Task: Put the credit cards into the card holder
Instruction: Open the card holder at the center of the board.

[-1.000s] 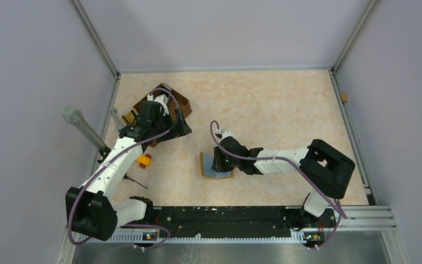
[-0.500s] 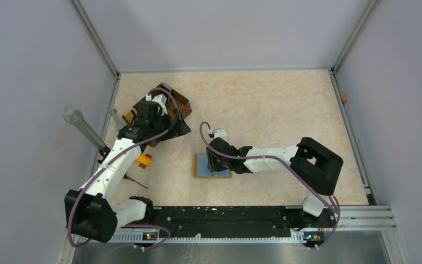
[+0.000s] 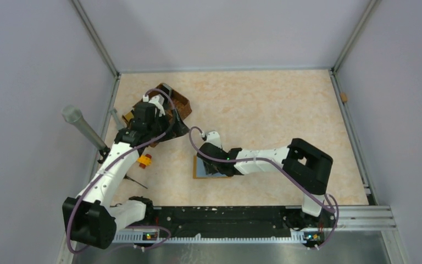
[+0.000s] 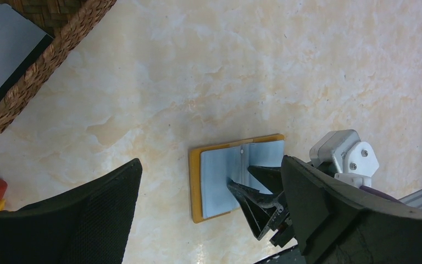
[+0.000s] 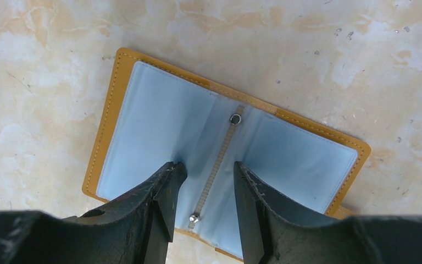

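Mustard-orange card holder (image 5: 159, 126) spread open on the table (image 5: 362, 55), my right gripper (image 5: 204, 170) with jaws apart astride its spine, my left gripper (image 4: 211, 162) wide open, grey credit card (image 4: 5, 49) inside woven basket (image 4: 60, 49)

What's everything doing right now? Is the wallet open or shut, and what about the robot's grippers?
card holder: open, lying flat on the table, pale sleeves facing up.
right gripper: open, one finger on each side of the holder's spine, gripping nothing.
left gripper: wide open, empty, up in the air.
credit card: lying in the basket, not in the holder.
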`<act>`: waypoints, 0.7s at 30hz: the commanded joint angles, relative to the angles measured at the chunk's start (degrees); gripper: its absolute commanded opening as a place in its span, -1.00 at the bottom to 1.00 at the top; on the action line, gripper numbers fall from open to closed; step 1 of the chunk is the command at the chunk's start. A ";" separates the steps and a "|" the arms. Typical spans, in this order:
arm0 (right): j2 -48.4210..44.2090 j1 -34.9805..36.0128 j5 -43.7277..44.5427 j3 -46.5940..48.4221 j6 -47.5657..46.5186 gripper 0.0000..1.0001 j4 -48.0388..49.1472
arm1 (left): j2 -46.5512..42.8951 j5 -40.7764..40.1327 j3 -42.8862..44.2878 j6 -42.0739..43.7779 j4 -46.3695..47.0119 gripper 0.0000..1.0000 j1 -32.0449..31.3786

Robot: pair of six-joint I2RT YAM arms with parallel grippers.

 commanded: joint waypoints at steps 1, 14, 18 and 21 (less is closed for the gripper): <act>5.16 1.21 4.20 0.32 -0.42 -0.13 -11.16 | -1.80 1.49 -1.25 -0.01 2.76 0.97 0.42; 1.55 3.47 4.55 3.50 -0.73 0.03 -12.05 | -3.66 1.57 -1.61 0.96 2.12 0.97 1.29; -3.19 3.39 2.99 3.45 -1.24 0.06 -9.48 | -3.94 1.21 -1.23 0.96 2.12 0.97 1.47; -6.56 3.42 2.82 3.62 -1.93 0.07 -8.39 | -3.85 1.12 -0.39 1.00 1.67 0.97 1.56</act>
